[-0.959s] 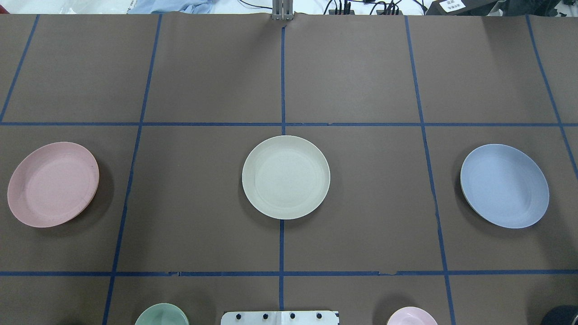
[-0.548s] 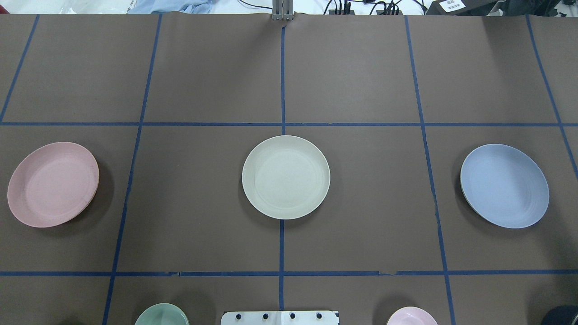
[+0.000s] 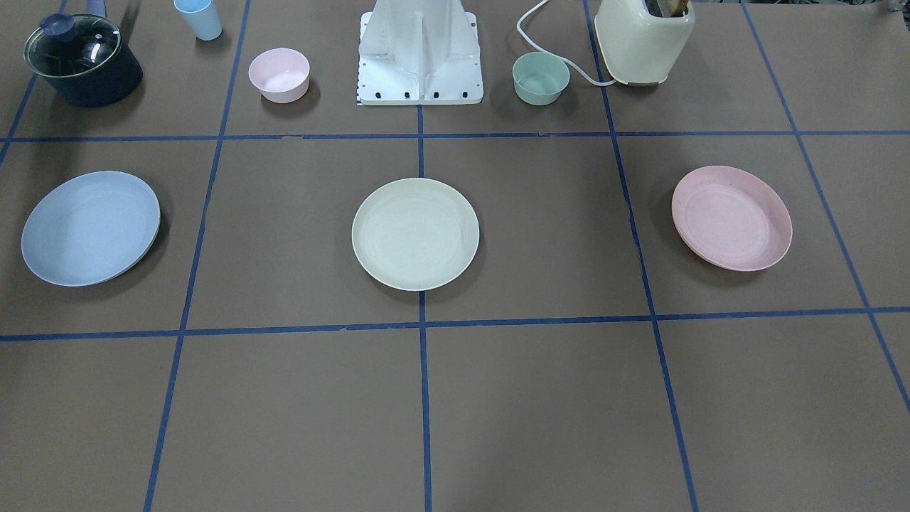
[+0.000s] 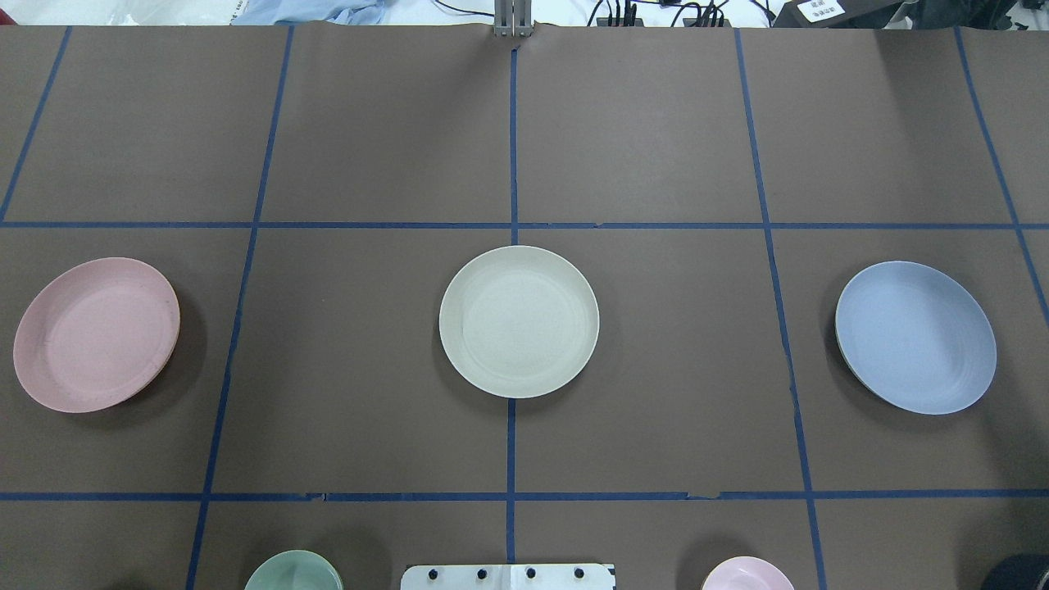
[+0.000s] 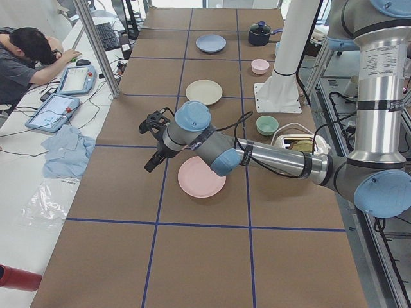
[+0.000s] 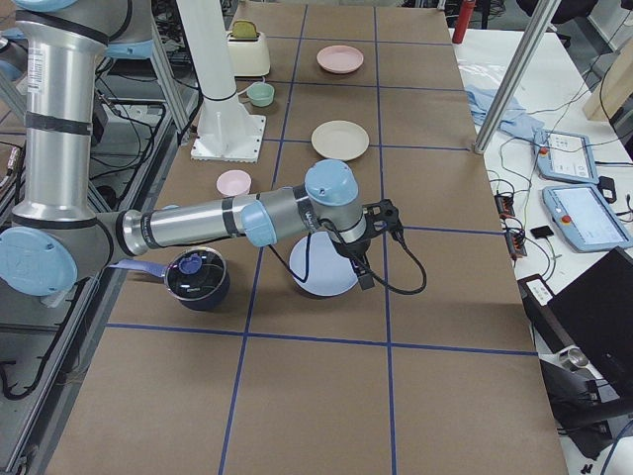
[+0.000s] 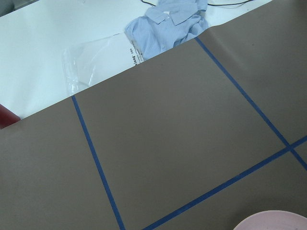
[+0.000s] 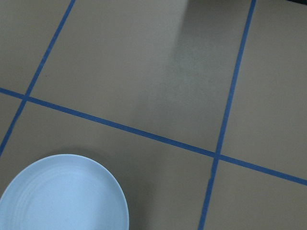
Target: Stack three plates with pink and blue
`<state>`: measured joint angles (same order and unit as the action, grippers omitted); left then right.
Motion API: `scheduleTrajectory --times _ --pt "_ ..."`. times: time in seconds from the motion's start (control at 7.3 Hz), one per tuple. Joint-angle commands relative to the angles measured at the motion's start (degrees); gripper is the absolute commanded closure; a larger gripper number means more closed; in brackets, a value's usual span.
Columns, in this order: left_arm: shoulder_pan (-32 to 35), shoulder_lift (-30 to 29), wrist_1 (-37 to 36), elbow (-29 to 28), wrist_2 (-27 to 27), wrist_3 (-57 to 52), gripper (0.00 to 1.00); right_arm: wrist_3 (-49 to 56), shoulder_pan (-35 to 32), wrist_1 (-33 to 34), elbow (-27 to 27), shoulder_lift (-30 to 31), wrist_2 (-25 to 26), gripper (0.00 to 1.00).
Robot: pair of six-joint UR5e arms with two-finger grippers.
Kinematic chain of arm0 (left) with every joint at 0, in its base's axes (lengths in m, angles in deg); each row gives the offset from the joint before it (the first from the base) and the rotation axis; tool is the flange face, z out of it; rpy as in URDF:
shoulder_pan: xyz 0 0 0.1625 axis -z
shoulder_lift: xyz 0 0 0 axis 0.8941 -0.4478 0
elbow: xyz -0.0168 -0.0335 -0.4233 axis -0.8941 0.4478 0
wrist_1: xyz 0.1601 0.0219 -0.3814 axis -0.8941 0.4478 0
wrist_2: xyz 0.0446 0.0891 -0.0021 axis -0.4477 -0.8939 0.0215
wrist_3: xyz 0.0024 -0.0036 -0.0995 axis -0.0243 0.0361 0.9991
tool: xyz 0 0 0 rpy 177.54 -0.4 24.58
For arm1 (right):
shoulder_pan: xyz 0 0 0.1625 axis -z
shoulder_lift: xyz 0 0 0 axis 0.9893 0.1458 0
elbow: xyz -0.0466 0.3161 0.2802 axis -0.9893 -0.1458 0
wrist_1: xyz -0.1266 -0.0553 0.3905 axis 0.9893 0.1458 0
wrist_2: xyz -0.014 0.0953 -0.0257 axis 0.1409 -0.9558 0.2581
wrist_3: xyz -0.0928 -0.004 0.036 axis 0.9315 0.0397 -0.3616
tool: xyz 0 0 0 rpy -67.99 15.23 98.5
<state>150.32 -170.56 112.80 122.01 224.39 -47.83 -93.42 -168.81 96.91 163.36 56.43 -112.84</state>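
Note:
Three plates lie apart in a row on the brown table. The pink plate (image 4: 96, 334) is on the left, the cream plate (image 4: 519, 321) in the middle, the blue plate (image 4: 915, 337) on the right. My left gripper (image 5: 153, 144) hangs above the table just past the pink plate (image 5: 201, 177); only the exterior left view shows it, and it is open. My right gripper (image 6: 374, 247) hangs above the far edge of the blue plate (image 6: 321, 267); it is open too. The wrist views show the rims of the pink plate (image 7: 273, 220) and the blue plate (image 8: 64, 194).
Near the robot's base (image 3: 419, 53) stand a pink bowl (image 3: 279, 74), a green bowl (image 3: 541, 77), a cream toaster (image 3: 643, 39), a lidded dark pot (image 3: 82, 60) and a light blue cup (image 3: 199, 18). A blue shirt (image 7: 165, 26) lies past the table's far edge.

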Motion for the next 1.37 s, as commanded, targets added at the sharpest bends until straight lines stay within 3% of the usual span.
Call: scheduleTrajectory --times 0.0,0.27,0.55,0.82,1.23 --pt "-9.79 2.47 8.54 -2.95 -1.54 9.61 0.0 -18.87 8.93 -11.63 -0.41 0.59 3.21 0.0" --pt "-18.06 5.79 22.11 -7.67 -10.56 22.72 0.0 -26.78 13.79 -17.66 -0.41 1.73 7.11 0.0" --pt "-23.52 5.9 37.85 -18.91 -17.52 32.75 0.0 -26.79 13.8 -17.76 -0.41 1.74 7.2 0.0" --pt "-30.73 5.98 41.17 -20.54 -22.37 40.86 0.02 -26.79 13.8 -17.76 -0.41 1.74 7.2 0.0" --pt "-32.77 7.74 42.66 -22.82 -25.64 40.89 0.15 -26.79 13.8 -17.94 -0.32 1.82 7.2 0.0"
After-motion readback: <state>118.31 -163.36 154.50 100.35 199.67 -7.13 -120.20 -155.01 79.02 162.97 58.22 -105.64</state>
